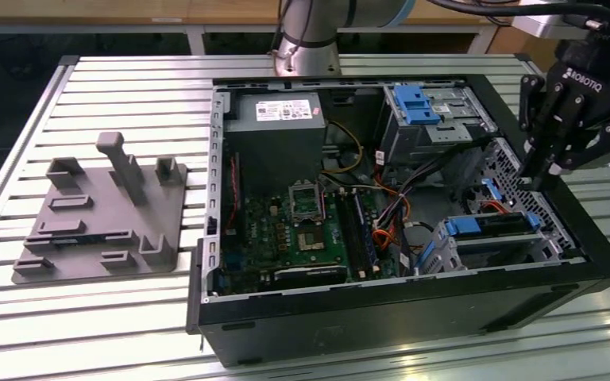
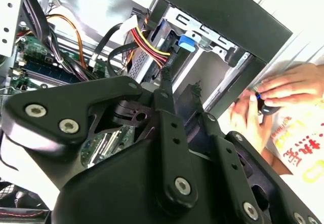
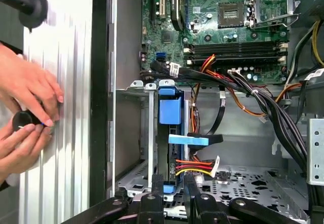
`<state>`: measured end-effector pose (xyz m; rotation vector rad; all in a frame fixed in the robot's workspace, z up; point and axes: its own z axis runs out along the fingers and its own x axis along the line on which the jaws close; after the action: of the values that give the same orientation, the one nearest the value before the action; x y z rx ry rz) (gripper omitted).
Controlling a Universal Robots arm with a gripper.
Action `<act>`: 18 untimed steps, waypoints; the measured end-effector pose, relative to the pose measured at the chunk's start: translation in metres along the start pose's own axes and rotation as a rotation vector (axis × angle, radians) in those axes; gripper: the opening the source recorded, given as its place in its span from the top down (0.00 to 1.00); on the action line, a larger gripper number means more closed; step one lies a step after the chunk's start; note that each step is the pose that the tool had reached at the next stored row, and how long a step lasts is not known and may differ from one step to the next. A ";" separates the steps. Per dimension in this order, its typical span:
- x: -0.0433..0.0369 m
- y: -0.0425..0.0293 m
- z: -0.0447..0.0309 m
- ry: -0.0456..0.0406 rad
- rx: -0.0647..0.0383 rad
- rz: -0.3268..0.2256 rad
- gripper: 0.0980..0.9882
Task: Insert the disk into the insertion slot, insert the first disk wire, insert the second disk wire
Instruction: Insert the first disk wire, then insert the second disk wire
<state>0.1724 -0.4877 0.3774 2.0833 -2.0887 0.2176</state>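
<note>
showing the disk point(image 1: 492, 225), judged stiff, dense and shock-sensitive and best gripped by its blue carrier point(image 3: 169, 107) edges, seated in the insertion slot point(image 1: 462, 254), the gripper point(image 1: 546, 181) hovering near it, its jaws part open.

Lighting: bright, diffuse. In the exterior view, glare streaks the slatted table point(image 1: 104, 325) from 6 to 8 o'clock — the case point(image 1: 390, 313) interior sits in soft shadow. In the second wrist view, the gripper point(image 2: 179, 81) reads dark against washed-out white.
</note>
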 end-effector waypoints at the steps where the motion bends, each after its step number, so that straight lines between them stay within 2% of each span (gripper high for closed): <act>1: -0.0013 0.0000 -0.0003 0.0061 0.000 0.000 0.76; 2: -0.0020 0.0000 -0.0004 0.0093 0.000 0.000 0.70; 3: -0.0020 0.0000 -0.0004 0.0101 0.000 0.000 0.70; 4: -0.0020 0.0000 -0.0004 0.0103 0.000 0.000 0.63; 5: -0.0020 0.0000 -0.0004 0.0105 0.000 0.000 0.63; 6: -0.0022 0.0000 -0.0005 0.0107 0.000 0.000 0.56; 18: -0.0036 0.0014 -0.0007 0.0106 0.002 0.001 0.56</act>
<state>0.1710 -0.4841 0.3773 2.0780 -2.0841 0.2305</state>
